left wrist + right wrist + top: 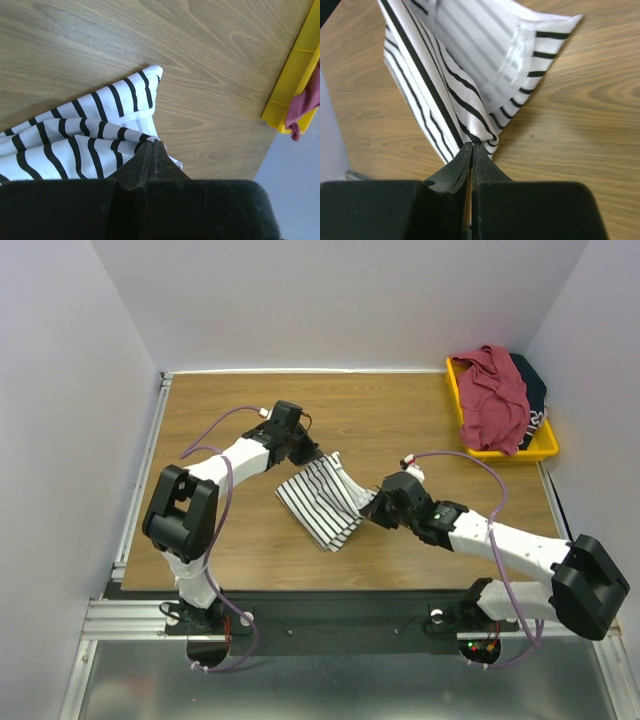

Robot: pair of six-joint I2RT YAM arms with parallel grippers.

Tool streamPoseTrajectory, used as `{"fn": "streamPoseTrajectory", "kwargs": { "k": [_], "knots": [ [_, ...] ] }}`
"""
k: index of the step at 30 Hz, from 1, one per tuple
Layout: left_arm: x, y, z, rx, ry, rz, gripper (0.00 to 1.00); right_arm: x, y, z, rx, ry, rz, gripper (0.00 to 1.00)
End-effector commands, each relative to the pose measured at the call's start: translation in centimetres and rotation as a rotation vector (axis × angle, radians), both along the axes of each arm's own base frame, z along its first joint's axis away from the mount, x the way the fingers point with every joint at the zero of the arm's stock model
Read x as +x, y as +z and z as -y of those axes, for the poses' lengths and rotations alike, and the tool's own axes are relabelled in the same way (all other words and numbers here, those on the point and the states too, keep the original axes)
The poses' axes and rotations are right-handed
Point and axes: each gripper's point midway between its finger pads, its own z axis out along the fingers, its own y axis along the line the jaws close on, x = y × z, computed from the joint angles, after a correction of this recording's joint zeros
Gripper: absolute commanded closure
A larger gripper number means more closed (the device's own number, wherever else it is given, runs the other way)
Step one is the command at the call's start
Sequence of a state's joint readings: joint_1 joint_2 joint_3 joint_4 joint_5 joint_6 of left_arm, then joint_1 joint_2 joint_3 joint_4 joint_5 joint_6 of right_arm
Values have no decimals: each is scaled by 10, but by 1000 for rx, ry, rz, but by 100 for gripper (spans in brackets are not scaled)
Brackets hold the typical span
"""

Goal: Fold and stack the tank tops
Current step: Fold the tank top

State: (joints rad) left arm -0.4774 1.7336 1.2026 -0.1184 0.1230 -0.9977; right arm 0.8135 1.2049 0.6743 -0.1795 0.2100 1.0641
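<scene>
Now my left claw (pixel 316 456) and right claw (pixel 373 508) each clench an edge of the soft white black-striped cloth tank top (pixel 322 502), sagging limp between them onto the wooden tabletop (pixel 400 420); hems should hold best.

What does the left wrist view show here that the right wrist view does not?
Only the left wrist view: the left gripper shut on an edge of the striped tank top, plus a corner of the yellow bin with the maroon top hanging over its rim. Only the right wrist view: the right gripper pinching another edge of that garment, and its paler inner face with a stitched hem. Both: the striped cloth and the wooden table.
</scene>
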Motion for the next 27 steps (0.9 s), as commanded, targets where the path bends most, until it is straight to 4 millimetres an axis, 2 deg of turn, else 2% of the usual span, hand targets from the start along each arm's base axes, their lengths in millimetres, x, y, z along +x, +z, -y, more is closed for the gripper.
{"fn": "streamPoseTrajectory", "kwargs": {
  "k": [1,6,9,12,13,15,16,18,19,21,22,23,24,26,27],
  "knots": [
    [23,30,18,-53,-9,99,100,10,-8,13,-34,-33,3,96],
    [31,24,26,-54,-17,113,100,21,-21,33,-68,-77,-14,93],
    [38,25,34,-75,-37,144,100,28,-28,44,-86,-103,-19,86],
    [44,30,45,-112,-73,192,100,34,-31,55,-112,-128,-12,73],
    [43,32,48,-130,-92,202,93,37,-31,58,-117,-135,-8,65],
    [48,48,57,-175,-120,273,76,43,-27,63,-135,-138,9,52],
    [48,55,60,-197,-143,297,69,49,-20,63,-140,-136,29,40],
    [52,73,63,-219,-160,354,60,55,-12,65,-178,-116,65,34],
    [52,82,64,-222,-178,381,54,61,-1,62,-180,-105,92,30],
    [53,99,61,-215,-183,420,46,66,1,60,-239,-58,108,28],
    [57,106,56,-196,-171,435,46,70,2,59,-262,-33,114,28],
    [57,109,51,-186,-163,439,46,75,12,50,-256,11,134,29],
    [54,113,43,-170,-142,424,46,79,4,46,-307,74,134,30],
    [51,105,27,-116,-64,373,51,84,1,36,-333,147,138,31],
    [39,102,17,-93,-41,328,53,92,-4,33,-374,182,144,32]
  ]
}}
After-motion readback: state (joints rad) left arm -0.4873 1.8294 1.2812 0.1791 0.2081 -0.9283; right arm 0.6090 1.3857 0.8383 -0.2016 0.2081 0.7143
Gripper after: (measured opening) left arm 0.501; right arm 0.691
